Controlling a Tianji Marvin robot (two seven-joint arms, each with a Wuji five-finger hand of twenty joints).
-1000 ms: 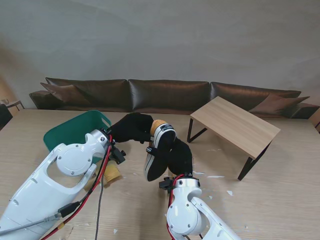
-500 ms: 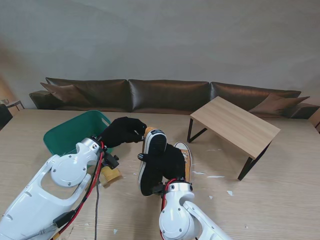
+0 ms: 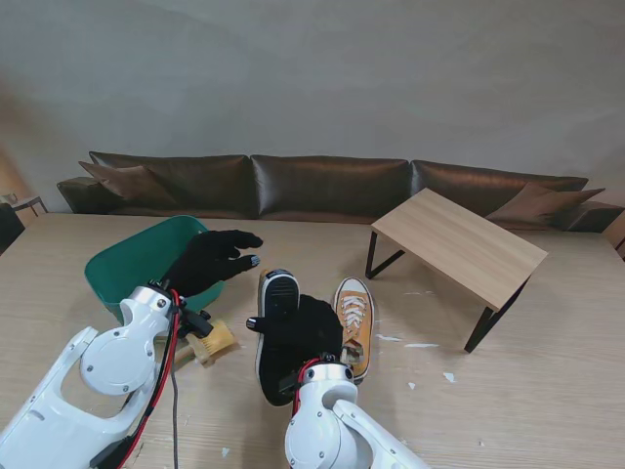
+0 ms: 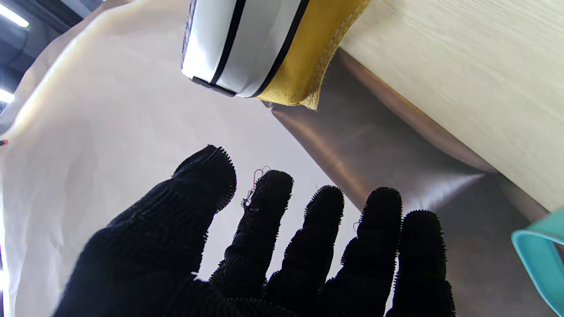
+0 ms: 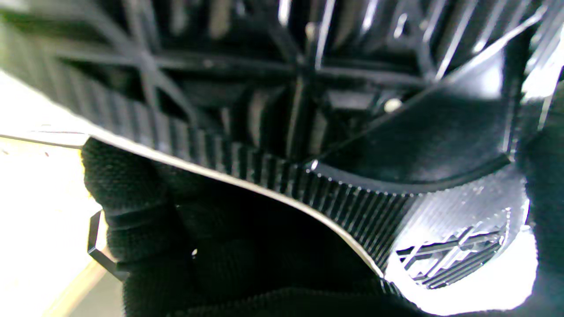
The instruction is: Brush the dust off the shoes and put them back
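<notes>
On the left of the bench (image 3: 547,391), toward its far edge, stands a green plastic tub (image 3: 122,269), and just in front of it the left hand (image 3: 210,259) hovers released, its black-gloved fingers (image 4: 264,207) spread and holding nothing. Nearer to the robot, a small wooden-backed brush (image 3: 212,342) with pale bristles lies on the bench beside that arm's wrist. Around the middle, the right hand (image 3: 298,337) is clenched on the held sneaker (image 3: 276,305), carried above the bench with its black ribbed sole turned up and its white rubber sidewall, marked by a thin black stripe, facing the left hand; the right wrist view shows little beyond the sole's tread pressed against the glove. Just to its right the second sneaker (image 3: 354,313) rests upright on the bench, mustard-yellow canvas with white laces and a white toe cap. Such a shoe is probably light, its canvas upper soft and yielding while the rubber sole stays stiff and grippy, so a hold across the sole and sidewall, as here, looks the securest; pinching the canvas alone would let it fold. Farther right, well apart from the shoes, a small low wooden table (image 3: 459,244) with black legs stands on the bench.
</notes>
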